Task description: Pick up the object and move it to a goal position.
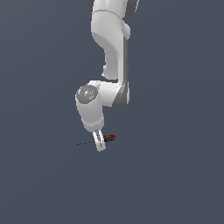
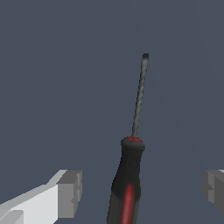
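My gripper (image 2: pixel 141 192) is spread wide, pads (image 2: pixel 70 193) either side of the screwdriver (image 2: pixel 127 183) handle without touching it, its thin shaft pointing away

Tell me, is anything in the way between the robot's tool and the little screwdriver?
Nothing visible is. The white tool is open, and the small red-and-black-handled screwdriver lies between its fingers with clear gaps on both sides.

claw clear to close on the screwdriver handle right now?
Probably yes. In the wrist view the claw is open, its fingers on either side of the screwdriver handle, with nothing between them. Finger height against the handle is hard to judge.
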Motion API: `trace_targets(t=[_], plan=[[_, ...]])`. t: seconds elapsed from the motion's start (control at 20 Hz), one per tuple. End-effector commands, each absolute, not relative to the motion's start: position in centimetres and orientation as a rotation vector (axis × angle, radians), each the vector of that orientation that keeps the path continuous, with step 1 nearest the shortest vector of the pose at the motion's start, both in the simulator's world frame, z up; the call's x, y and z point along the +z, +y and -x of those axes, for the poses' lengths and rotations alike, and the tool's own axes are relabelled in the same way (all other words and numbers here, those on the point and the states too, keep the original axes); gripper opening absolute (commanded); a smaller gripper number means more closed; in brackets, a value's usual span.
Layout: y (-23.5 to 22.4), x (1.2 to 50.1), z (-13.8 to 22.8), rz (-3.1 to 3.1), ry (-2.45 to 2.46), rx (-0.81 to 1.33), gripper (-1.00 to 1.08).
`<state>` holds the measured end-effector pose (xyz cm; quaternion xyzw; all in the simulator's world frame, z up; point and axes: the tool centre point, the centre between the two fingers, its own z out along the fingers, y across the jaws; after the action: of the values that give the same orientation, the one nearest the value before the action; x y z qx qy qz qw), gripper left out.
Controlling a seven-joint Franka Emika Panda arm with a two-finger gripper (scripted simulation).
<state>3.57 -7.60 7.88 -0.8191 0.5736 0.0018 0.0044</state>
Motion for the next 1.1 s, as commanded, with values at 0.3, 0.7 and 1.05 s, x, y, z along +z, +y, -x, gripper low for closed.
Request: trace_targets(t=[0.3,0.7,1.05], plan=[[-8.5,6.6,-3.7,2.463,1.949,0.001,1.0],[-8.6,6.2,-3.7,2.455,1.96,0.001,1.0],[-8.6,2.9,-3.6,2.451,1.965,0.001,1.0]])
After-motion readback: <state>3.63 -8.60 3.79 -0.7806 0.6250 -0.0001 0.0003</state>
